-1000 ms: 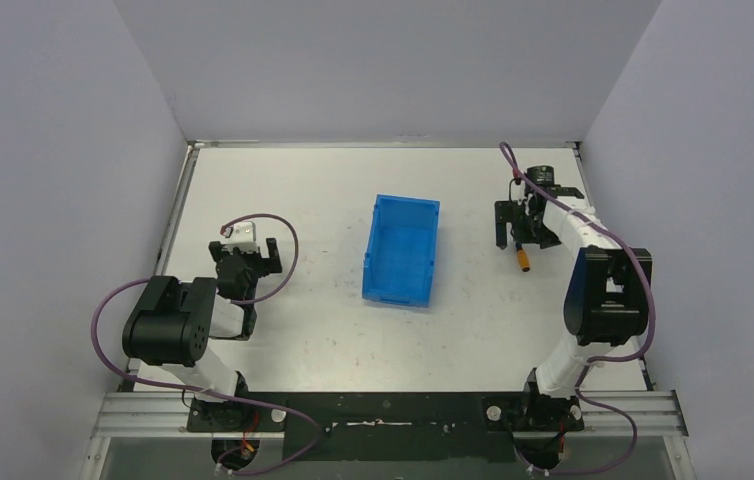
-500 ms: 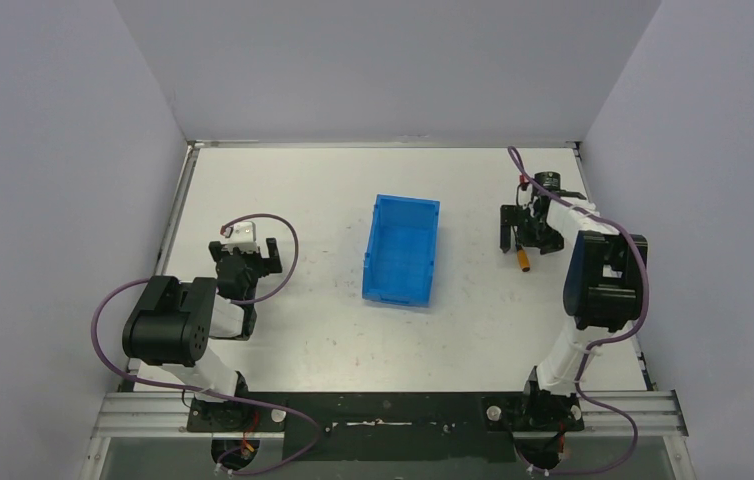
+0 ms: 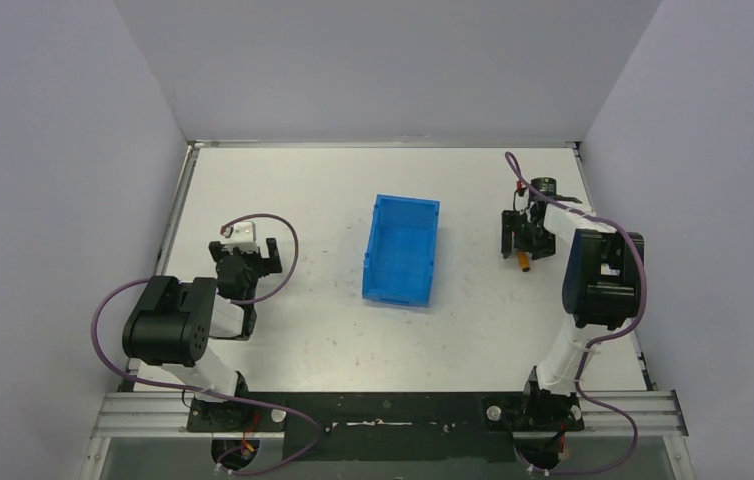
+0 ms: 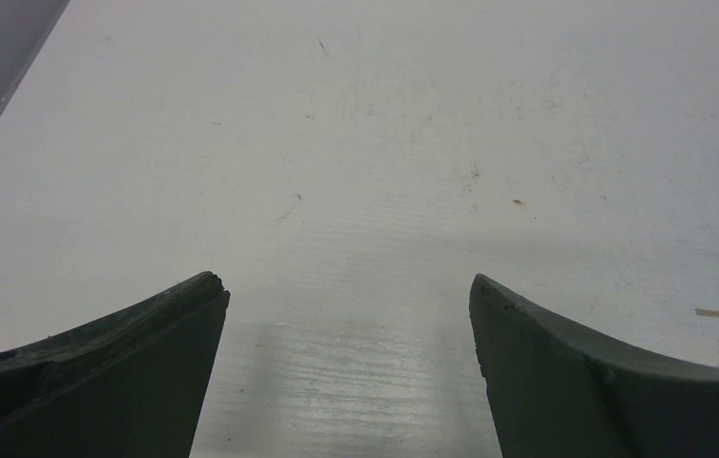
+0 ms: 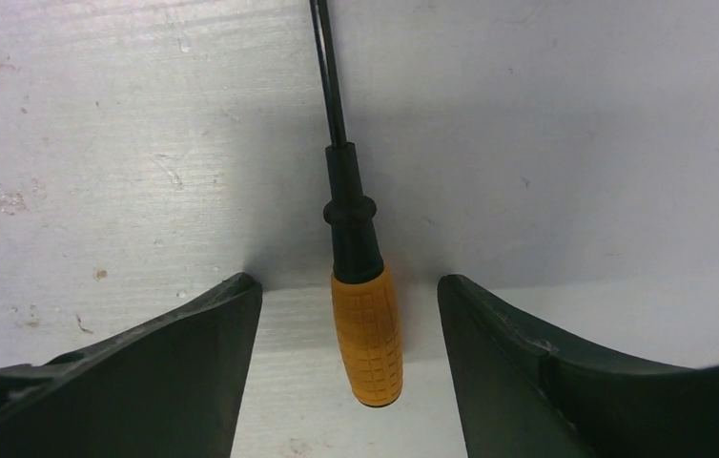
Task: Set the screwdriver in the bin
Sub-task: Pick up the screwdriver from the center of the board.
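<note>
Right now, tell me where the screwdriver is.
Top view: the screwdriver lies on the table's right side, right of the bin, between the right pincer's fingers, touching neither.

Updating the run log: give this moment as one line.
right end effector: open, straddling screwdriver | left end effector: open, empty | bin: without screwdriver

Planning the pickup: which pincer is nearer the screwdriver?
Right. The right pincer straddles the screwdriver at its orange handle, one finger either side, gaps showing. The left pincer is far off, on the other side of the bin.
</note>
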Controlling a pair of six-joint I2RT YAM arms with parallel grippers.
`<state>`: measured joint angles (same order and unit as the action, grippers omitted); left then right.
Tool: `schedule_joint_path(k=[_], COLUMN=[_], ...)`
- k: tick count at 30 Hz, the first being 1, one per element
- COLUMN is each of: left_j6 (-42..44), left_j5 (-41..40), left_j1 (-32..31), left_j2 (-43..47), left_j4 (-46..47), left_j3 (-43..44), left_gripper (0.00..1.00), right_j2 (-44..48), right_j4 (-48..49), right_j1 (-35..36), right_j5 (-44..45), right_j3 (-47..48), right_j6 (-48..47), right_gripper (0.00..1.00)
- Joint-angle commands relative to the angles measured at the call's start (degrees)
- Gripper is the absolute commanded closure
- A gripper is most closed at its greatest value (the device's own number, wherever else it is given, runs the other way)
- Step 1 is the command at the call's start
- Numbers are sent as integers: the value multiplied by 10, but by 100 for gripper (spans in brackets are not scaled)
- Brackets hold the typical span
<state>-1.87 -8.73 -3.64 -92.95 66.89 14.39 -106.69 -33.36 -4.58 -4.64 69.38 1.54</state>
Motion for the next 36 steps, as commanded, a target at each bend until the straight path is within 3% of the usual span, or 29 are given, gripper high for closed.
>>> schedule_joint_path(k=[1, 6, 17, 36], left_j6=[1, 1, 1, 1], left_j5=[1, 1, 1, 1], left_j1=[1, 1, 1, 1], left_j2=[7, 7, 7, 7], left_j4=[25, 25, 25, 24], left_j3=[2, 2, 2, 2], left_gripper=[3, 3, 3, 3], right_j2=[-3, -3, 15, 93], right_j4=[16, 27, 34, -50], right_j1=[-3, -6, -9, -7], right_j5=[11, 3, -1, 0], right_j3=[-15, -30, -28, 53], right_j6=[10, 14, 14, 40], right_gripper=[36, 59, 84, 88])
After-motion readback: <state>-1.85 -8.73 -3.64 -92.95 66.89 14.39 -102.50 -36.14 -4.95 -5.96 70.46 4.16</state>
